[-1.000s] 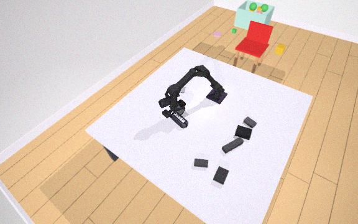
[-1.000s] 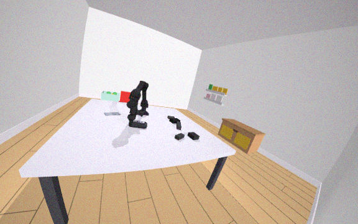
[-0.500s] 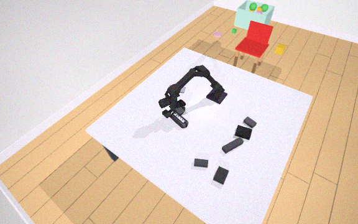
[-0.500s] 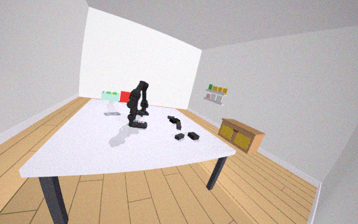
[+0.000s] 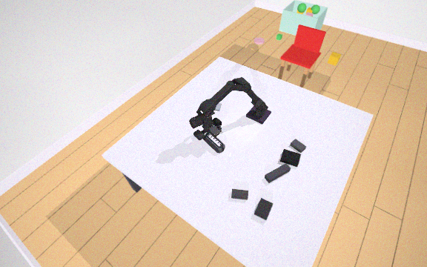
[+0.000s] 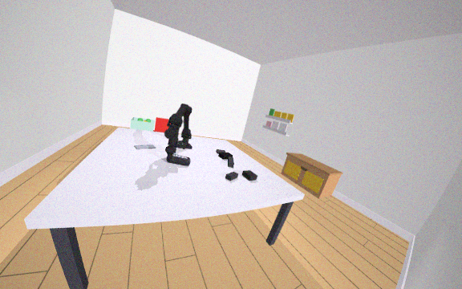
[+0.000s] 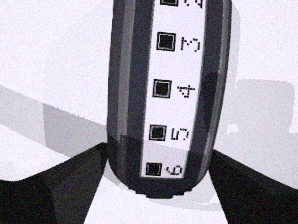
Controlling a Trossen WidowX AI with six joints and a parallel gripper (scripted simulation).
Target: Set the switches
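Observation:
The dark grey controller unit [image 5: 216,144] [image 6: 180,160] [image 7: 134,100] lies upside down under the arm, its white label facing up. In the wrist view the label [image 7: 172,111] shows the squares for 2, 3, 4, 5 and 6, all filled dark; square 1 is out of view and too small to read in the top view. The switches are hidden underneath. My gripper [image 5: 207,134] [image 6: 171,157] [image 7: 158,152] is shut on the unit near its 6 end, one finger against each long side. Whether the unit touches the bench is unclear.
Several dark modules lie to one side on the white bench [image 5: 161,130]: a small block [image 5: 298,145], a black box [image 5: 290,158], a long bar [image 5: 277,173] and two blocks [image 5: 239,194] [image 5: 263,209]. A thin grey plate [image 6: 144,147] lies behind the arm.

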